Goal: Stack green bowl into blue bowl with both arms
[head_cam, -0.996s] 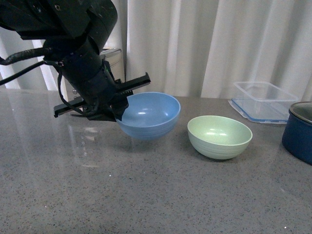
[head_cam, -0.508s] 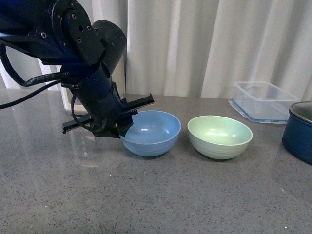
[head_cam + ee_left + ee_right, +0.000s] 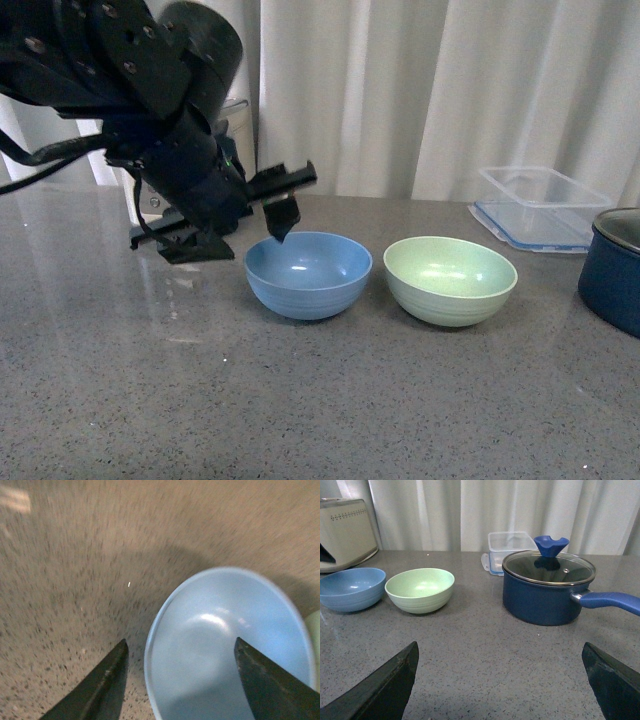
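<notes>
The blue bowl (image 3: 308,275) stands upright on the grey table, with the green bowl (image 3: 450,280) just to its right, a small gap between them. My left gripper (image 3: 240,235) hangs open a little above the blue bowl's left rim, touching nothing. In the left wrist view the blue bowl (image 3: 225,645) lies under the spread fingers of the left gripper (image 3: 180,641), its rim between them. My right gripper (image 3: 500,647) is open over bare table, well back from the green bowl (image 3: 420,590) and the blue bowl (image 3: 350,589). It does not show in the front view.
A dark navy pot (image 3: 547,590) with a glass lid and a blue handle stands right of the green bowl, and it shows at the right edge as the pot (image 3: 612,268). A clear plastic container (image 3: 540,205) sits behind it. A cream appliance (image 3: 345,532) stands behind the blue bowl.
The left gripper brought the blue bowl down from the air onto the table, let go of it, and has risen slightly above its rim. The green bowl has not moved.
</notes>
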`<state>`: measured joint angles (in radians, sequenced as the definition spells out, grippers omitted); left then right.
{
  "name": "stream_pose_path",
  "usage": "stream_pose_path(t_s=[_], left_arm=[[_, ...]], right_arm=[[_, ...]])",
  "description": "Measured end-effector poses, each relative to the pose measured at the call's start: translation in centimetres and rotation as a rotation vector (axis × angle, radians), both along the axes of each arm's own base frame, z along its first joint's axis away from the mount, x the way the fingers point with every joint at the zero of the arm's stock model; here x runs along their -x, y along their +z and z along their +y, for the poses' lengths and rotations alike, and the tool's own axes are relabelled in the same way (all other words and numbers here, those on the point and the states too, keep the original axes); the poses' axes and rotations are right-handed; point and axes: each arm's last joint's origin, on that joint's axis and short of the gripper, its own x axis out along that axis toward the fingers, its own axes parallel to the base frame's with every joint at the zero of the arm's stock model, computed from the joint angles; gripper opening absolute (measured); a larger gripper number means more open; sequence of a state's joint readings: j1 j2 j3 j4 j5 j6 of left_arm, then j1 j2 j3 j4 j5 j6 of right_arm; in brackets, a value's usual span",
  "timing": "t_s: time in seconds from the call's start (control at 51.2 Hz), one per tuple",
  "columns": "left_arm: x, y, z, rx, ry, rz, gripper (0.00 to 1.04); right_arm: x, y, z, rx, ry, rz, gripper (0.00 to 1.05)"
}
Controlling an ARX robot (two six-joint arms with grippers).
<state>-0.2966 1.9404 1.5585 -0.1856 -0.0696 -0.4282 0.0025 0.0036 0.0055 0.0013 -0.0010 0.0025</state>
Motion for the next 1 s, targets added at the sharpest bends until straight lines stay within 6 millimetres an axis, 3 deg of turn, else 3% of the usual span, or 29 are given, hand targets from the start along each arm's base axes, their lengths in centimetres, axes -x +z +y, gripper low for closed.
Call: stream_pose_path(t_s=[0.098, 0.156, 0.234, 0.293, 0.43, 0.508, 0.644, 0.781, 0.996], left_arm=[[3.0, 3.4, 1.1, -0.065, 0.035, -0.306, 0.81], [5.0, 5.1, 2.2, -0.136, 0.109, -0.503, 0.7], [7.5, 5.5, 3.7, -0.187, 0.124, -0.638, 0.58], [9.1, 4.6, 4.7, -0.211, 0.121, -0.672, 0.49], [12.6, -1.0, 7.2, -0.285, 0.101, -0.594, 0.22], [15.0, -3.1, 8.5, -0.3, 0.102, -0.569, 0.04], [18.0, -4.0, 9.7, -0.298, 0.096, -0.603, 0.04], [20.9, -6.0, 10.8, -0.304, 0.092, -0.58, 0.04], [23.7, -7.2, 11.6, -0.304, 0.096, -0.588, 0.04]], right_arm=[[0.0, 0.0, 0.0, 0.0, 0.0, 0.0, 0.95], [0.0, 0.0, 0.0, 0.0, 0.0, 0.0, 0.95], [0.0, 0.0, 0.0, 0.0, 0.0, 0.0, 0.95], [0.0, 0.0, 0.0, 0.0, 0.0, 0.0, 0.95], [0.0, 0.0, 0.0, 0.0, 0.0, 0.0, 0.95], [0.0, 0.0, 0.0, 0.0, 0.0, 0.0, 0.95], [0.0, 0.0, 0.0, 0.0, 0.0, 0.0, 0.95], [0.0, 0.0, 0.0, 0.0, 0.0, 0.0, 0.95], [0.0, 0.0, 0.0, 0.0, 0.0, 0.0, 0.95]])
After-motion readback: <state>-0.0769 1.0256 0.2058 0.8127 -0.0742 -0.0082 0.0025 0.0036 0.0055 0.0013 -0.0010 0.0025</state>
